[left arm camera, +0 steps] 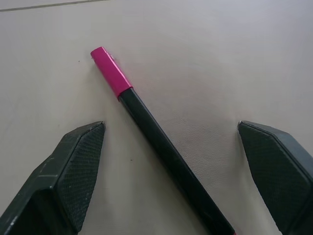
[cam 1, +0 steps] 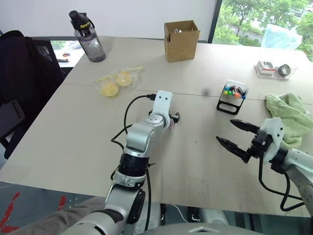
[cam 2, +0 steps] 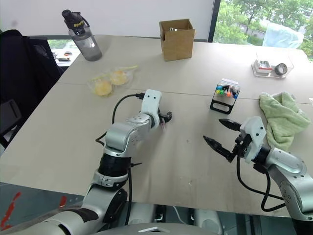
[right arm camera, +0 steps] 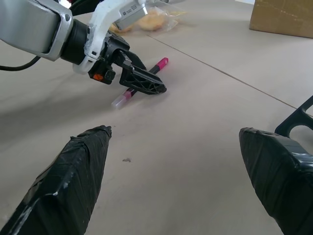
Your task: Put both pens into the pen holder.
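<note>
Magenta-capped pen (left arm camera: 156, 134) between spread left gripper (left arm camera: 171, 147) fingers.
Slim black barrel lies flat on the table (cam 1: 88, 142), untouched; right gripper (cam 1: 238, 134) gapes empty.

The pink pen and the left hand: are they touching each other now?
Apart. In the left wrist view the pink pen lies flat on the table between the open fingers of the left hand, with bare table showing on both sides of it.
</note>
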Robot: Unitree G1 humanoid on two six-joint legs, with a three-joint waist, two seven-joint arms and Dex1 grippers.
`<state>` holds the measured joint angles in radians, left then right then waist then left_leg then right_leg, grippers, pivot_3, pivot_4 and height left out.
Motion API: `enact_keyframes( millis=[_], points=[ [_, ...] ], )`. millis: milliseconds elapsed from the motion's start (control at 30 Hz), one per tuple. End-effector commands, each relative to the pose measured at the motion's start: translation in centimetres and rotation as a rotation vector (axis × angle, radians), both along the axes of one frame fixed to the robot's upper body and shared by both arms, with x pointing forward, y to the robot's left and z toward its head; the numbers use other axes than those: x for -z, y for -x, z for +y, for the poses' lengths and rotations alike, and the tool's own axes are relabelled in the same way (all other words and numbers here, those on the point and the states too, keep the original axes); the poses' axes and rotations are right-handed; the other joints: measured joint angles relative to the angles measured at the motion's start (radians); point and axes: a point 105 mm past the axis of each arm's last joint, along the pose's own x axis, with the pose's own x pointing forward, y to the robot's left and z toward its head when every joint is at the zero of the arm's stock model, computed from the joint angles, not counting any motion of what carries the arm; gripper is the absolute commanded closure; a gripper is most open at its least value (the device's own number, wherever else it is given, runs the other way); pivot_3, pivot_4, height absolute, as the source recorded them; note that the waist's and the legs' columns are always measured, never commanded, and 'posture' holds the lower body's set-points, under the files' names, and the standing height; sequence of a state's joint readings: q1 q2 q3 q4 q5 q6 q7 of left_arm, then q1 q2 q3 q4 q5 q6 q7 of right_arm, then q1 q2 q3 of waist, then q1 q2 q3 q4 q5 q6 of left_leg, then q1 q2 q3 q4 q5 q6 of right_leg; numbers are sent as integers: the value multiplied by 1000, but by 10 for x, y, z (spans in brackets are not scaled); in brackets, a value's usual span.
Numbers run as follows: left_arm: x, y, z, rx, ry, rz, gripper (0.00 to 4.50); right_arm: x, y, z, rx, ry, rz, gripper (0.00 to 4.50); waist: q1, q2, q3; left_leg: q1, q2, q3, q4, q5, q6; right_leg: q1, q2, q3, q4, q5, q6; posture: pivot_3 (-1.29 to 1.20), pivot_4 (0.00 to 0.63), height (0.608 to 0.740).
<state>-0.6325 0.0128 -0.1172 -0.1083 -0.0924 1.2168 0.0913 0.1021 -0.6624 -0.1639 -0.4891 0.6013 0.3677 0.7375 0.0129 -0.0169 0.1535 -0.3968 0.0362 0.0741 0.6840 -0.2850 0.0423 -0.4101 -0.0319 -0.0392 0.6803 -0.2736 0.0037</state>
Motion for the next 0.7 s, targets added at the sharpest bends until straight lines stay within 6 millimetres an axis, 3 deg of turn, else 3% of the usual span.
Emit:
enact_keyframes(
  millis=[33,233,400,600,700],
  points=[
    [22,7,16,-79,-60,114,265,-10,2,4,-28,7,-44,0,0,0,0,0,0,0,0,0,0,0,0,0,0,0,0,0,150,739],
    [28,9,28,-144,-119,151,2282,-10,2,5,-34,15,-47,0,-4,1,-2,3,0,0,0,0,0,1,1,1,0,0,0,0,150,739],
    [31,10,34,-166,-148,167,4478,-9,1,6,-39,18,-49,0,-15,0,-2,7,0,0,-1,0,0,3,3,5,1,0,0,0,150,739],
    [25,6,31,-128,-85,112,4478,-9,-2,10,-38,-2,-38,0,-29,0,-2,18,0,0,-4,0,-1,12,4,9,0,0,0,0,150,739],
    [12,2,20,-4,-18,1,4478,-12,-7,12,-11,-42,-14,0,-27,1,-2,19,0,0,-6,1,-2,12,4,9,0,0,0,0,150,739]
  ],
)
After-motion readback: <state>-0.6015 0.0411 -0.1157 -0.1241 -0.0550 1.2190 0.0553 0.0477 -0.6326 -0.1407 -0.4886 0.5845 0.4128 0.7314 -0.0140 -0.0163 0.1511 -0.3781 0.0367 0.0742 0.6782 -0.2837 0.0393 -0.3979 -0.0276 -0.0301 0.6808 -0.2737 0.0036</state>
